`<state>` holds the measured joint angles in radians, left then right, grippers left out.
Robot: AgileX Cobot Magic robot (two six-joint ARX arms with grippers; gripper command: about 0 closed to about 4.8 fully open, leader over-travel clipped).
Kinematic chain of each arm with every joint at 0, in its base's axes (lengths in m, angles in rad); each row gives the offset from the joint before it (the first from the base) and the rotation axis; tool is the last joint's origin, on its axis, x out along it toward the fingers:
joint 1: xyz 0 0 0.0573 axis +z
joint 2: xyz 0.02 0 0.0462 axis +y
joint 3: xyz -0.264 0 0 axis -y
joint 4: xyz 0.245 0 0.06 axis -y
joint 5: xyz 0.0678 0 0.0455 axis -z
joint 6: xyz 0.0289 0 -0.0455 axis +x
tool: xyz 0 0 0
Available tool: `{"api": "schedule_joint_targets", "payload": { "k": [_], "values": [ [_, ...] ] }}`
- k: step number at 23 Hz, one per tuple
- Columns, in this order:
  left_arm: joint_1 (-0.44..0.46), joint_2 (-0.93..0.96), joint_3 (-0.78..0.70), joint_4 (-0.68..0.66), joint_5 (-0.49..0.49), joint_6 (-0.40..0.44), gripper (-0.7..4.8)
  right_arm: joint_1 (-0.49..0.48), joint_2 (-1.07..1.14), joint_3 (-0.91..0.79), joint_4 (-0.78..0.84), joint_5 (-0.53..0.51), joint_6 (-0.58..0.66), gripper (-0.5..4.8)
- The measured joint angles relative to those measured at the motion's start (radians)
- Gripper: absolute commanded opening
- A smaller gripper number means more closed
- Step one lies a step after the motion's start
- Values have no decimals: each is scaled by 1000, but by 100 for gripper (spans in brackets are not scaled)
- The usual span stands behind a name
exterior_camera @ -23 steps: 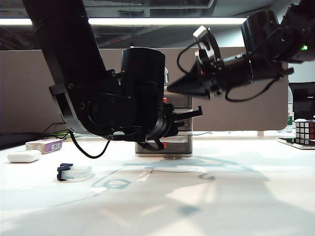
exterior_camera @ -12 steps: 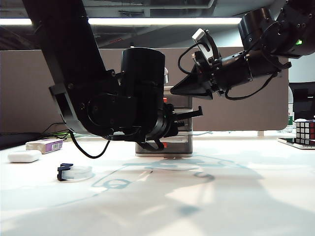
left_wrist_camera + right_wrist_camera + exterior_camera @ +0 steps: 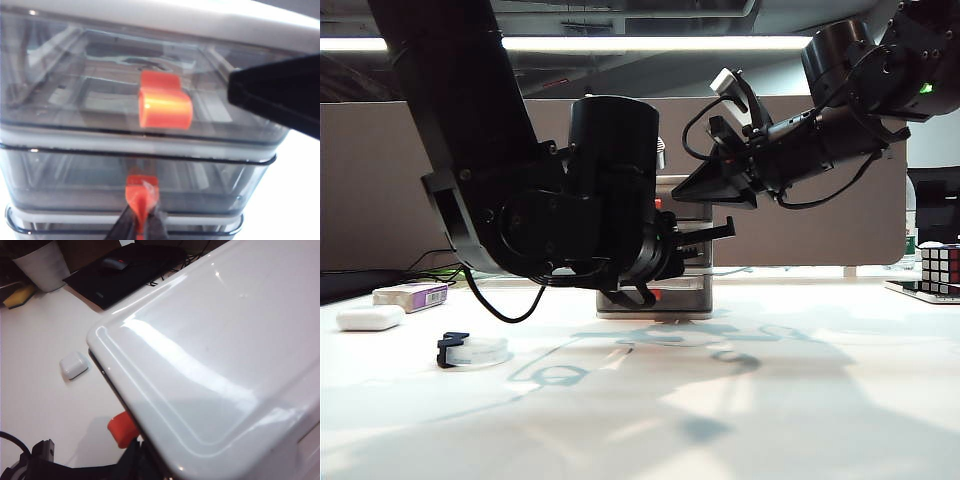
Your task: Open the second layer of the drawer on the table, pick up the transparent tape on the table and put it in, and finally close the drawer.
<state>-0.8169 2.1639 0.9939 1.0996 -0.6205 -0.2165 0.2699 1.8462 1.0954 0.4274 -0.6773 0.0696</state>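
right claw (image 3: 715, 185) has tipped lower toward the drawer (image 3: 692, 205).

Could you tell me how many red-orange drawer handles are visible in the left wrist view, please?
2: the top drawer's handle, free, and the second layer's handle, clamped by the shut left gripper. The bottom drawer's handle may be hidden.

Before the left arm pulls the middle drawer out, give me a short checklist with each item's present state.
1. Left end effector shut on the second layer's handle: ok.
2. Second layer of the drawer out yet: not ok, it looks flush with the others.
3. Right end effector steadying the drawer's white top: cannot tell if it touches.
4. Transparent tape lying free on the table: ok.
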Motion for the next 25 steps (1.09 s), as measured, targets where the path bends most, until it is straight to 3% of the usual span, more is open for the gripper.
{"api": "schedule_joint_targets", "payload": {
  "k": [13, 21, 25],
  "values": [
    [-74, -120, -194, 26, -28, -20, -6, 1, 0, -1, 0, 25, 0, -5],
    [-212, -204, -339, 29, -135, -47, -6, 0, 0, -1, 0, 30, 0, -5],
    [-220, -204, -357, 39, -158, -48, 15, 1, 0, -1, 0, 23, 0, -5]
  ]
}}
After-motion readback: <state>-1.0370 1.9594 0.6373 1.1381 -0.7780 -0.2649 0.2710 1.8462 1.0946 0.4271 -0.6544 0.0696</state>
